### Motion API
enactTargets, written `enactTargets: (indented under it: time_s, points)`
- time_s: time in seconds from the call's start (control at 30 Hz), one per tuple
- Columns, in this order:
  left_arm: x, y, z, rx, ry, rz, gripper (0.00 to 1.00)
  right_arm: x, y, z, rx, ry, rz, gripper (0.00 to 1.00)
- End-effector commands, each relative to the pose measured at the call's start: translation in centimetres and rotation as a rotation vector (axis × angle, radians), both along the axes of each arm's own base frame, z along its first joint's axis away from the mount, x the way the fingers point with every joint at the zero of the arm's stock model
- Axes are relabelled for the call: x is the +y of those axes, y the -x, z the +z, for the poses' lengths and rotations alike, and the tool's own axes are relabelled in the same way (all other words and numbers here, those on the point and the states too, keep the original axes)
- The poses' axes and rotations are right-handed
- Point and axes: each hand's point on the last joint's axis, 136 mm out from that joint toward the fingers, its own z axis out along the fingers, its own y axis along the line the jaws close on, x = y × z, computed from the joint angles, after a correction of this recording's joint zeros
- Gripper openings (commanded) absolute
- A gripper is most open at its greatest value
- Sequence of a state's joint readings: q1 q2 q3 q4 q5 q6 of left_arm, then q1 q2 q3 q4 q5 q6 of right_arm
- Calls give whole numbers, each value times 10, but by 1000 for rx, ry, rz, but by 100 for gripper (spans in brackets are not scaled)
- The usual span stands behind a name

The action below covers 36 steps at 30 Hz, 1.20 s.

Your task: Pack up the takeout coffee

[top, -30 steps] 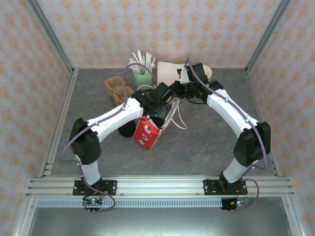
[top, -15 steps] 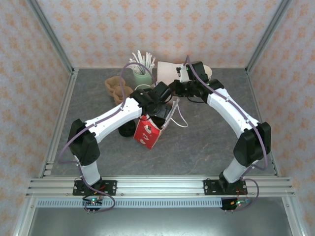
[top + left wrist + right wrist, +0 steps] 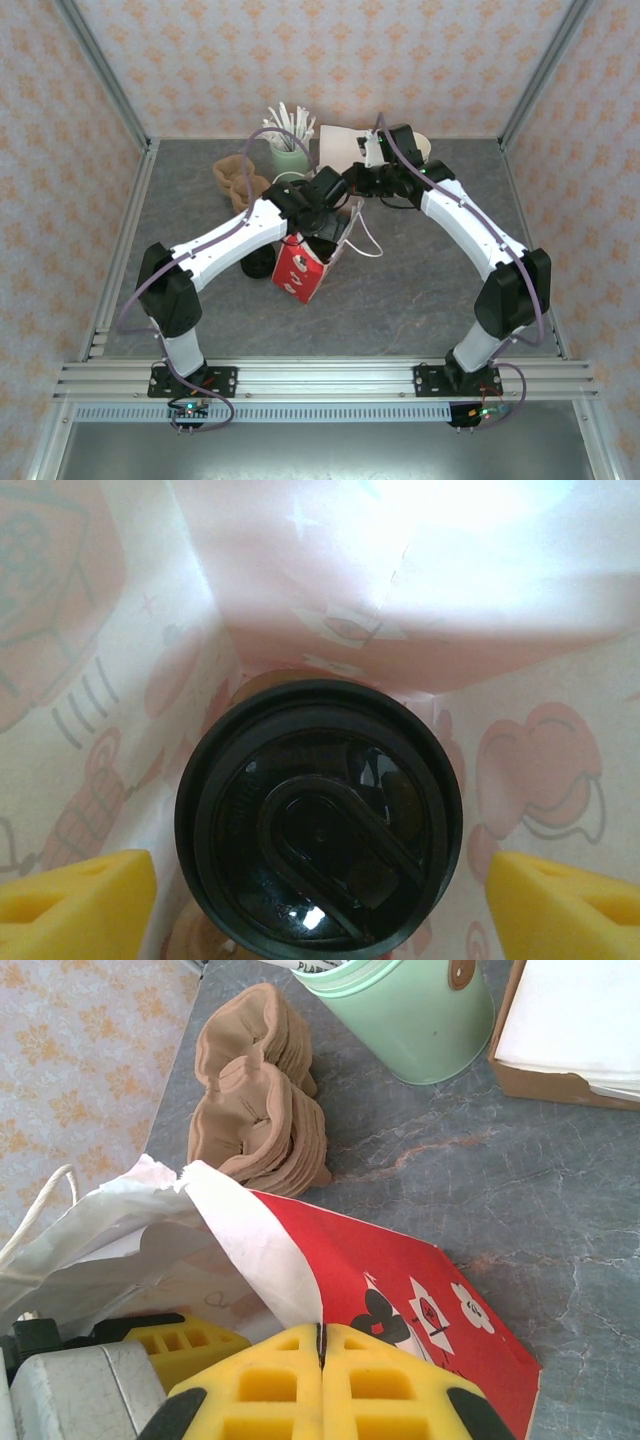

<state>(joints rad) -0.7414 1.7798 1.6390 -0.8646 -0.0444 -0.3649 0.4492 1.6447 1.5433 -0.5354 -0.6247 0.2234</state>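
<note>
The takeout coffee (image 3: 318, 825), a dark cup under a round black lid, stands inside the red and white paper bag (image 3: 300, 272). My left gripper (image 3: 322, 900) reaches down into the bag from above and is open. Its yellow fingers (image 3: 80, 900) stand either side of the lid with a small gap to it. In the top view the left gripper (image 3: 322, 225) sits in the bag's mouth. My right gripper (image 3: 321, 1345) is shut on the bag's white rim (image 3: 270, 1260) and holds it up. In the top view the right gripper (image 3: 352, 185) is at the bag's far edge.
Behind the bag stand a pale green cup of white sticks (image 3: 290, 155), a stack of brown cup carriers (image 3: 238, 180) and a cardboard box of white paper (image 3: 342, 145). A stack of black lids (image 3: 260, 265) lies left of the bag. Bare grey table lies to the right.
The left wrist has shifted slightly at the bag's mouth and the bag's string handle has moved a little. The right arm has held still.
</note>
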Motion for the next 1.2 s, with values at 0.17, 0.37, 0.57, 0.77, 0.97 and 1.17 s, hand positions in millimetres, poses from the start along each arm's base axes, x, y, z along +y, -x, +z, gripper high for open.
enactTargets:
  time_s: [0.17,0.37,0.57,0.77,0.97,1.17]
  points:
    - [-12,17,-8,63,19,-110,95,44,30,73,-142,-151,191,0]
    - [-10,19,2,58,16,-113,96,42,31,70,-135,-140,192,0]
    - [-5,18,19,34,27,-103,94,41,30,65,-121,-131,182,0]
    - [1,21,42,-4,41,-111,94,35,24,59,-107,-124,156,0]
    - [8,24,51,-14,26,-103,94,30,18,54,-88,-104,147,0]
    - [14,24,58,-19,37,-81,94,21,14,49,-103,-59,156,0]
